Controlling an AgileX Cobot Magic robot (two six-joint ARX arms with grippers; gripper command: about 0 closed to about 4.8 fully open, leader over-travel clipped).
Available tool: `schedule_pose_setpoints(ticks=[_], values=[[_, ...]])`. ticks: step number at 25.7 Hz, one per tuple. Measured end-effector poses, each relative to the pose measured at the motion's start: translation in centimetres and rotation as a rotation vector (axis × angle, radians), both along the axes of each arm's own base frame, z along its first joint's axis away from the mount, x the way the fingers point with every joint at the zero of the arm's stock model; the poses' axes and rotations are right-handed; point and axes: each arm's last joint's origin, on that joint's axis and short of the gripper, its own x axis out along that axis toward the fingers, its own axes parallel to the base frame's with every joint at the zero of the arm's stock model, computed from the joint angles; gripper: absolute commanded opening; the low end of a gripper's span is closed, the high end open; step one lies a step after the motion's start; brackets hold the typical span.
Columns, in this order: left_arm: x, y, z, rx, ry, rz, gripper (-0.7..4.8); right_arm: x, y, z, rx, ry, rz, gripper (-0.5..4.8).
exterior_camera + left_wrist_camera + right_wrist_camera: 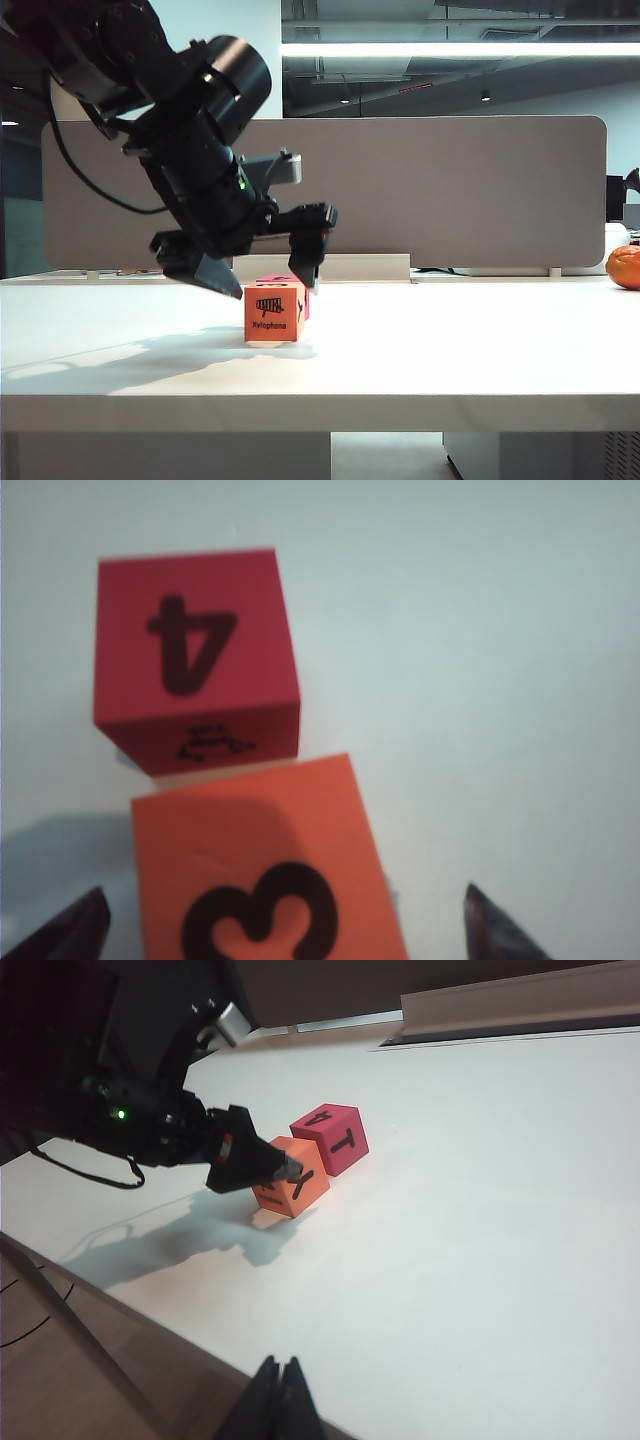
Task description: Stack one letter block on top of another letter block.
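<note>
The left tool (pixel 268 278) is seen with its jaws spread wide, hanging just above the orange block (pixel 273 312), one fingertip to each side and nothing gripped. The orange block rests on the table (pixel 450 350) touching, or very nearly touching, the pink-red block (pixel 300 290), which lies directly behind it in the exterior view. The right tool (pixel 279 1380) is closed and empty, parked at the near table edge, well apart from both blocks. The step in hand is judged to be the grasp of the orange block. It would be done well if the jaws were lowered evenly over the two free side faces, centred as the left wrist view suggests, so that the block is not twisted on closing. Care is called for at the back face, where the pink-red block could be nudged. A straight lift clear of the pink-red block's top is advised before any move across. Open table is available all around; the orange fruit (pixel 624 266) sits far off to the side.
</note>
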Motion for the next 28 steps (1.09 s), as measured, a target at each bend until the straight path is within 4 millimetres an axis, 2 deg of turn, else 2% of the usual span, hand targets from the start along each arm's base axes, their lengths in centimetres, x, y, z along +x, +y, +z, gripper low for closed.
schedule_pose_setpoints(ticks=[5,6,8,11,14,22,26,28], values=[[0.1,-0.1,-1.0,-0.013,0.039,0.027,4.79,0.0,0.0,0.0,0.000,0.000,0.000,-0.01],[0.2,-0.1,-1.2,-0.011,0.043,0.029,4.60,0.0,0.0,0.0,0.000,0.000,0.000,-0.01],[0.2,-0.2,-1.4,-0.010,0.045,0.029,4.00,0.0,0.0,0.0,0.000,0.000,0.000,-0.01],[0.3,-0.2,-1.6,-0.010,0.045,0.029,2.73,0.0,0.0,0.0,0.000,0.000,0.000,-0.01],[0.3,-0.2,-1.6,-0.011,0.044,0.029,2.01,0.0,0.0,0.0,0.000,0.000,0.000,-0.01],[0.1,-0.2,-1.0,-0.040,0.053,-0.004,2.01,0.0,0.0,0.0,0.000,0.000,0.000,-0.01],[-0.9,0.2,2.7,-0.117,0.011,-0.071,2.01,0.0,0.0,0.0,0.000,0.000,0.000,-0.01],[-1.1,0.4,3.7,-0.108,-0.028,-0.095,2.01,0.0,0.0,0.0,0.000,0.000,0.000,-0.01]])
